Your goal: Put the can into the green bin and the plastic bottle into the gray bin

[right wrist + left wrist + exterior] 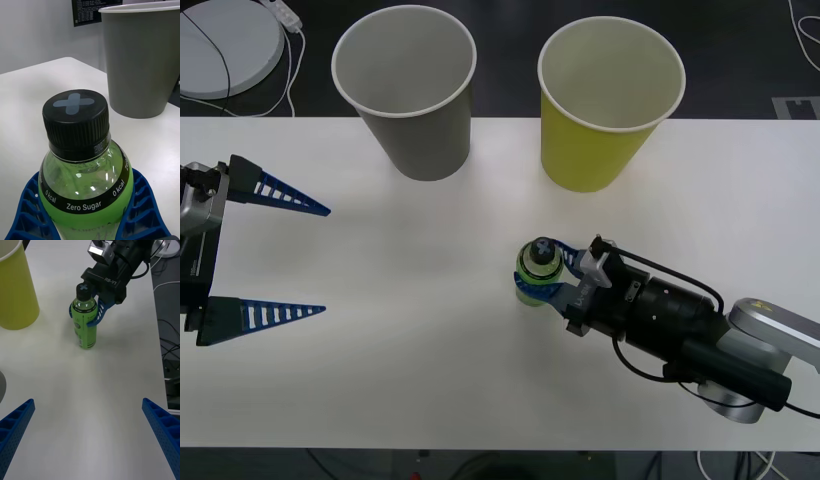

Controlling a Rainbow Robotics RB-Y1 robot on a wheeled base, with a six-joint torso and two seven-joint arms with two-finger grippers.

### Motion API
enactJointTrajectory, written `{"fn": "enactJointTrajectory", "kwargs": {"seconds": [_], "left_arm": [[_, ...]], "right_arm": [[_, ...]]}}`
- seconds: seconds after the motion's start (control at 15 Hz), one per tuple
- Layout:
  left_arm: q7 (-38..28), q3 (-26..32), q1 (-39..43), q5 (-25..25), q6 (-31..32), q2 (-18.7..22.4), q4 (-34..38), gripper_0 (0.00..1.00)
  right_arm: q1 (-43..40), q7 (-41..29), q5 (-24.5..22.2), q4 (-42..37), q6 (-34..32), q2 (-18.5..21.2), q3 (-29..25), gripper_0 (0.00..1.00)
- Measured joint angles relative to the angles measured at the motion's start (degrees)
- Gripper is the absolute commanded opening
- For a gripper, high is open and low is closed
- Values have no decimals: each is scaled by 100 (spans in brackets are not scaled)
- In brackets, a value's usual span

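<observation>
The plastic bottle (537, 268) of green liquid with a black cap stands upright on the white table (410, 380), right of centre. My right gripper (532, 276) is shut on it just below the neck, one blue finger on each side; the left wrist view shows the bottle (85, 324) with its base on the table. The gray bin (418, 125) stands at the back, left of centre, and the green bin (598, 140) at the back right, just behind the bottle. My left gripper (326, 260) is open at the table's left side, far from the bottle. The can is out of view.
A round white disc (225, 45) with a cable lies off the table at the back left. Dark floor with cables (167, 348) runs along the table's near edge. Bare tabletop lies between my left gripper and the bottle.
</observation>
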State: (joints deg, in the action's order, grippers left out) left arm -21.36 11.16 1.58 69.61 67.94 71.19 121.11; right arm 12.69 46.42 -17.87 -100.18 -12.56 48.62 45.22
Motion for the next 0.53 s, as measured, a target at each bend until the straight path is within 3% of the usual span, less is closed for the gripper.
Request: {"fn": "enactJointTrajectory", "kwargs": {"seconds": [0.53], "left_arm": [[0, 0, 0, 0, 0, 0, 0, 100]], "right_arm": [[-2, -173, 330, -440, 2, 355, -72, 0]]}}
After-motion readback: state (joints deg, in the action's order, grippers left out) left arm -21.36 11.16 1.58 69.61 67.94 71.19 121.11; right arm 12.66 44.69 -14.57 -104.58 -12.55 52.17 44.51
